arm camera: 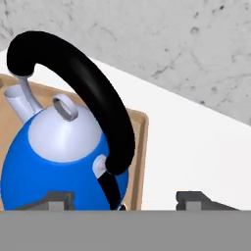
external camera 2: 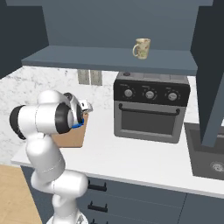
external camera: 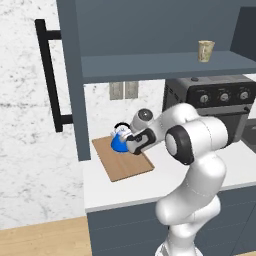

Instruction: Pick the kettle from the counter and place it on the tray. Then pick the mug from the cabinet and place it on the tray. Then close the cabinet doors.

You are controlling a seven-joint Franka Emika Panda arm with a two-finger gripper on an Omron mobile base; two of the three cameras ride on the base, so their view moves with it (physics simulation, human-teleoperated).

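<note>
Hand view shows the kettle [arm camera: 59, 152] sitting on the tray [arm camera: 139, 147] with the claw [arm camera: 125, 198] spread wide around its handle base, so the first placement looks done, and next comes lifting clear toward the mug [external camera: 205, 50] on the cabinet [external camera: 165, 65] shelf.

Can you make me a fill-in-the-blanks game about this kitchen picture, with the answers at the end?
1. The blue kettle sits on the wooden ____.
2. The beige mug stands on the cabinet ____.
3. The kettle's arched handle is coloured ____.
4. The tool has its jaws ____, one each side of the kettle's handle base.

Missing words: tray; shelf; black; open
</note>
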